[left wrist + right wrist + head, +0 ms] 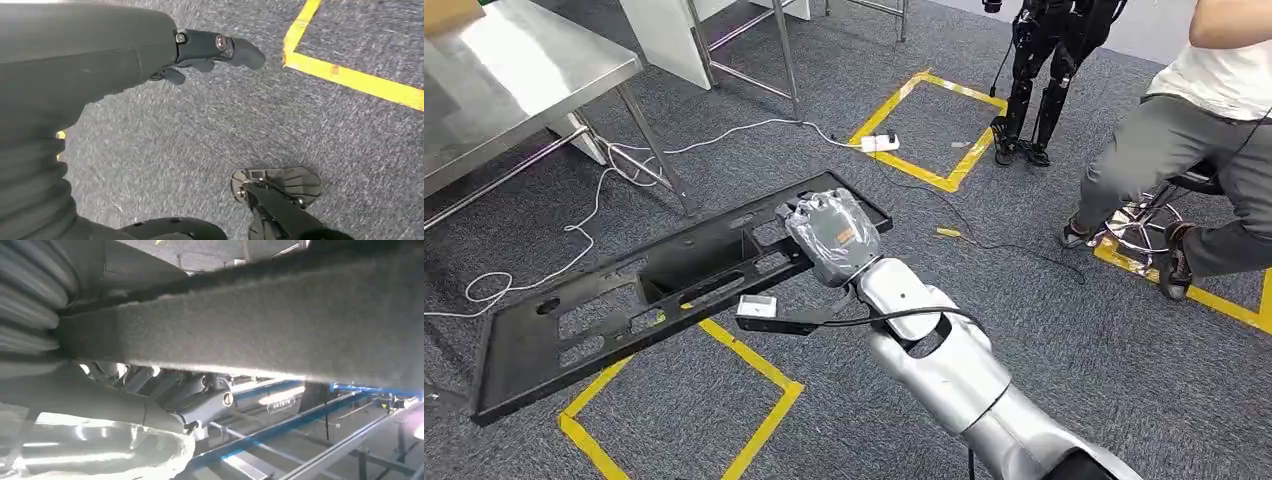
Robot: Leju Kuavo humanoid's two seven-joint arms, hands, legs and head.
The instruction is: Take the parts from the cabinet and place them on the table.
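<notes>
Black plastic panel, long and flat, is held out over the grey carpet in the head view. Its long axis runs on a diagonal, from the low near end at the robot's left up to the far end close to the middle of the picture, where the right hand has it. The panel is a matt black frame with a raised rim, several rectangular cut-outs along its length, a deeper open well about midway and a small round hole toward the near end. It sits slightly tilted, the far end higher.

The right hand, under a grey cover, is clamped over the panel's far edge; in the right wrist view its darker fingers curl under a broad fuzzy dark surface close to the lens. The silver right arm reaches in from below.

The left hand hangs above the carpet in the left wrist view, fingers loosely extended and holding nothing.

Under the panel, yellow tape lines mark squares on the floor. A steel table stands far left, with a white cable trailing beneath it to a power strip. A seated person is at the far right, beside a dark standing robot.
</notes>
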